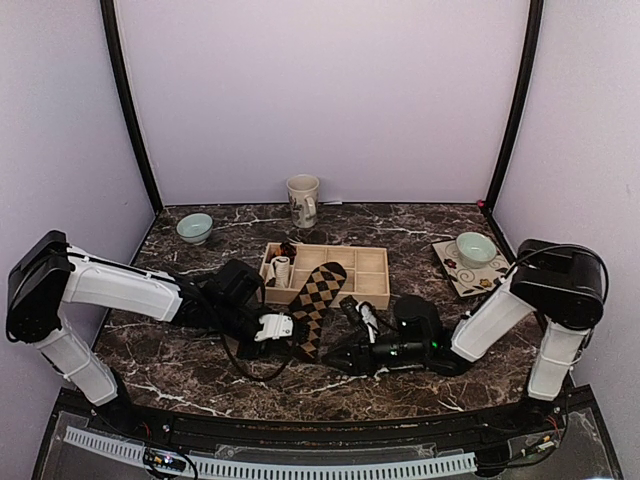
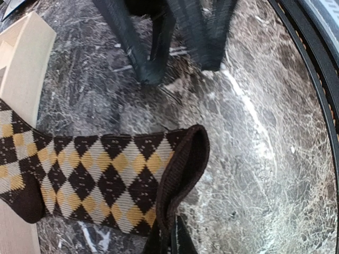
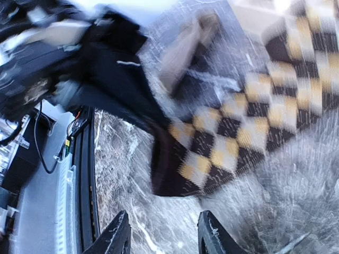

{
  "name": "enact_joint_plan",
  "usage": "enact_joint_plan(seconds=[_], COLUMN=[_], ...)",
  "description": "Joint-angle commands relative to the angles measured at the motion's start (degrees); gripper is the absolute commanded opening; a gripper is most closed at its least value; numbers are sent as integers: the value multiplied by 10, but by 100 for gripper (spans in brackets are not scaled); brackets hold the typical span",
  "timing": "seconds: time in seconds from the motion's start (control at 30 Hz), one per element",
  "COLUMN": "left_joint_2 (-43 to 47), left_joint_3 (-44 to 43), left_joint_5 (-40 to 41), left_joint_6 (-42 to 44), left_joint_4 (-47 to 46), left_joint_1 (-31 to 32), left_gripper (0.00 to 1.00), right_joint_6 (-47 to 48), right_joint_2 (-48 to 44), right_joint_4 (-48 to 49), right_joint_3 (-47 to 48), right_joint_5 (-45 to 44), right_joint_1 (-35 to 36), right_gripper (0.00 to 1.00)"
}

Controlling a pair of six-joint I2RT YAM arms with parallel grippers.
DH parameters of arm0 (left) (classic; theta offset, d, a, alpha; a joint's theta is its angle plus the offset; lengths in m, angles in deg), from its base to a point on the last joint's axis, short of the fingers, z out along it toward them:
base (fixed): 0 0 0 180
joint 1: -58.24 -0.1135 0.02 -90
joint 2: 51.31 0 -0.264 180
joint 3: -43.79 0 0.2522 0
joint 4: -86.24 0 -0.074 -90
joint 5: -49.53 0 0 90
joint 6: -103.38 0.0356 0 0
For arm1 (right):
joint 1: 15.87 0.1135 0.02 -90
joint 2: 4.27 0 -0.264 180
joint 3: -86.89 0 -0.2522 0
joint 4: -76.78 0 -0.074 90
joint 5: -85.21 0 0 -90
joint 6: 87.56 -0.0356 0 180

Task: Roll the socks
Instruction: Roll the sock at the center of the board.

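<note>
Here, 1 argyle sock [image 1: 318,300], 2 bowls [image 1: 194,228] [image 1: 475,248], 1 mug [image 1: 303,198], 1 tray [image 1: 370,296]

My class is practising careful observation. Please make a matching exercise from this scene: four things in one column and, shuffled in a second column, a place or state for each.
Things
1. checked sock
2. mug
3. right gripper
4. wooden tray

Places or states
A. stands at the back of the table
B. open, holding nothing
C. lies across the tray's front edge, cuff pinched by the left gripper
D. mid-table, divided into compartments

Pairs: 1-C, 2-A, 3-B, 4-D
</note>
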State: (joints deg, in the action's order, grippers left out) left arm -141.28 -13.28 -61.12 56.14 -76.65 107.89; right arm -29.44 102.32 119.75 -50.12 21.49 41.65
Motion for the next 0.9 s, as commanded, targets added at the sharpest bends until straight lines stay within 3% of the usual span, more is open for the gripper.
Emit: enact_joint_plan(seconds=[0.0, 0.27, 0.57, 0.87], left_joint_2=[-8, -53, -70, -90], left_joint_3=[-28, -60, -77, -98], left_joint_5=[-56, -77, -94, -103], left_joint_6=[-18, -12, -15, -10], left_joint_4=[53, 89, 118, 141], left_joint_1=[-16, -24, -26, -29], left_gripper=[0, 0, 0, 0], right_joint_6=[162, 305, 372, 419], right_joint_2=[-74, -101, -34, 14], right_joint_4=[-57, -194, -151, -118], right_joint_3=[7, 43, 72, 99], right_joint_5=[-128, -263, -344, -363], right_joint_1=[58, 151, 177, 179], right_gripper=[42, 41, 39, 35])
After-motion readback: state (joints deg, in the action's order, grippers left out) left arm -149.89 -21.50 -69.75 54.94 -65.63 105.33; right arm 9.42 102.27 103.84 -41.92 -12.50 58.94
